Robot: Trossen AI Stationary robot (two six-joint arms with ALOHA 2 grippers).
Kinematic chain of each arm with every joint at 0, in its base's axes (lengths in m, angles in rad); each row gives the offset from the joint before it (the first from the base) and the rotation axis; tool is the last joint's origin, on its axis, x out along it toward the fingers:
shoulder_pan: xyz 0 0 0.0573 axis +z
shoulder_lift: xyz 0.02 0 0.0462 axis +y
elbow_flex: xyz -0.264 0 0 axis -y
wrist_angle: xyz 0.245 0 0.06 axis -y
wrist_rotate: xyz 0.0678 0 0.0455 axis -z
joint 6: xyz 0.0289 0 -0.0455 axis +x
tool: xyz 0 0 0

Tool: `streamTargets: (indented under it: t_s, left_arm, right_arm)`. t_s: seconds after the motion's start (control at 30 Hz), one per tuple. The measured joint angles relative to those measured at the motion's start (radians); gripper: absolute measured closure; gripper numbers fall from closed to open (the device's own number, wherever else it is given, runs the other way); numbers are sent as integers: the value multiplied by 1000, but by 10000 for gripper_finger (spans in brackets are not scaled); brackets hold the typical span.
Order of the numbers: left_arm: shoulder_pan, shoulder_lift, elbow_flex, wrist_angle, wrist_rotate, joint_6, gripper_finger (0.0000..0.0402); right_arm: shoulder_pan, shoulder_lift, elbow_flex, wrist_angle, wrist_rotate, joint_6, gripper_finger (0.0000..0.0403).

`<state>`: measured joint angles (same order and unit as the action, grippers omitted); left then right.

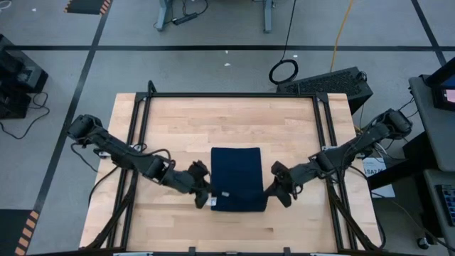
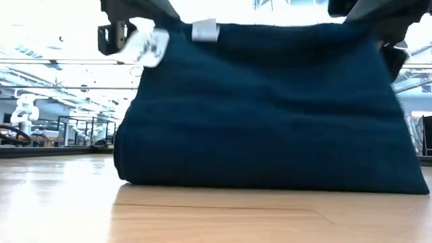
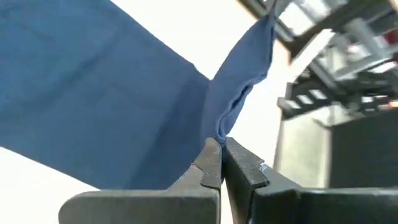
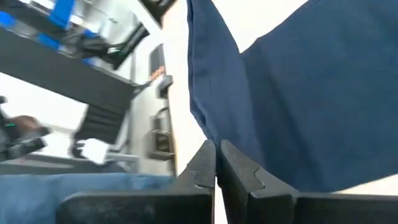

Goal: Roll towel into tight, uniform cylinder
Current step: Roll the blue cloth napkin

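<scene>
1. Both sets of jaws are clenched on cloth. The left gripper [image 1: 206, 197] pinches the near-left corner of the towel [image 1: 237, 178], and its wrist view shows the hem caught right at the fingertips [image 3: 214, 158]. The right gripper [image 1: 277, 190] pinches the near-right edge in the same way [image 4: 216, 163].
2. The towel sits around the middle of the worktop [image 1: 178, 128]. Its 12 o'clock part lies flat, while its 6 o'clock edge is lifted, so from table height it hangs as a dark curtain with the white tag [image 2: 204, 30] at the top.
3. The step in hand looks like starting the roll by carrying the raised edge over toward 12 o'clock.
4. To do it well, I would keep both corners level and moving together; a lagging side would likely give a cone rather than a cylinder.
5. Hold light tension between the grips so the edge stays straight.
6. Lay the first turn down short and snug, since a loose core probably cannot be tightened afterwards.
7. The grips are shallow, so a sharp pull may slip the hem.
</scene>
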<state>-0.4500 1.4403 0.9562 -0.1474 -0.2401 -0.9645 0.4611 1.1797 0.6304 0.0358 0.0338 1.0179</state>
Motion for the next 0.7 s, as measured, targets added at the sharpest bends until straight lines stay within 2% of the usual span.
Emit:
streamTargets:
  t_s: [0.17,0.33,0.4,0.53,0.7]
  left_arm:
    - [64,0,0,-40,11,22,395]
    - [55,-3,0,116,170,-50,395]
    - [29,-3,0,199,210,-88,395]
    - [-34,-4,2,326,224,-157,395]
    - [-113,-4,59,325,192,-215,395]
  right_arm:
    - [-73,0,0,-28,-33,-43,402]
    - [-58,-26,0,60,-253,-14,402]
    - [-38,-44,0,80,-305,14,402]
    - [5,-81,0,110,-332,63,402]
    - [56,-106,0,211,-330,128,402]
